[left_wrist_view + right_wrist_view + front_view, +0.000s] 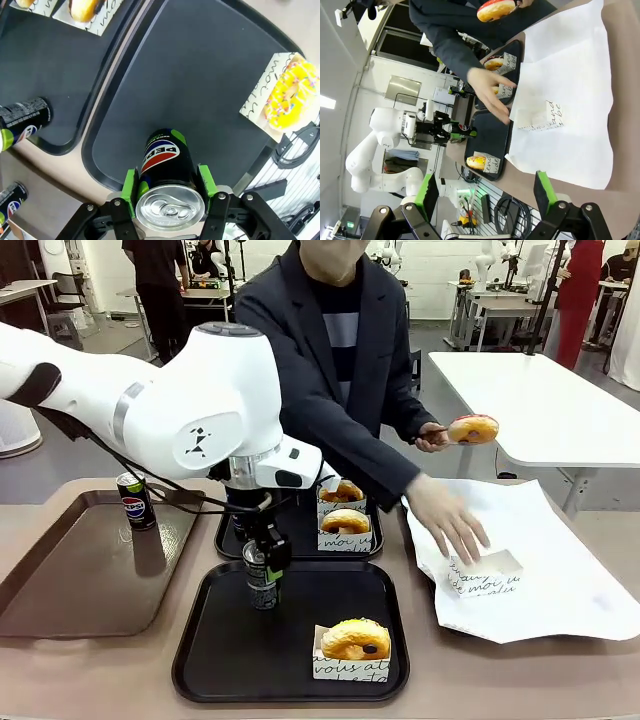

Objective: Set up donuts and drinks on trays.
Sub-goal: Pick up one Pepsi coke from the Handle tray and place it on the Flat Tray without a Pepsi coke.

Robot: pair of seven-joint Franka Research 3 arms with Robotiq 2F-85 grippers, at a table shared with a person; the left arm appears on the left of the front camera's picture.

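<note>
Pepsi can (167, 172) (logo showing) clamped by left gripper (170, 187).

The front camera faces the person across the counter (60, 680); both wrist cameras share the near tray (210, 660), the left's closest.

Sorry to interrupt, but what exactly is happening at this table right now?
The left gripper is shut on a Pepsi can, holding it upright over the near black tray, which already holds a yellow donut in its sleeve. The far tray has two sleeved donuts. The person's hand reaches toward an empty sleeve on the white paper, while the other hand holds a red donut. The right gripper hangs open.
</note>
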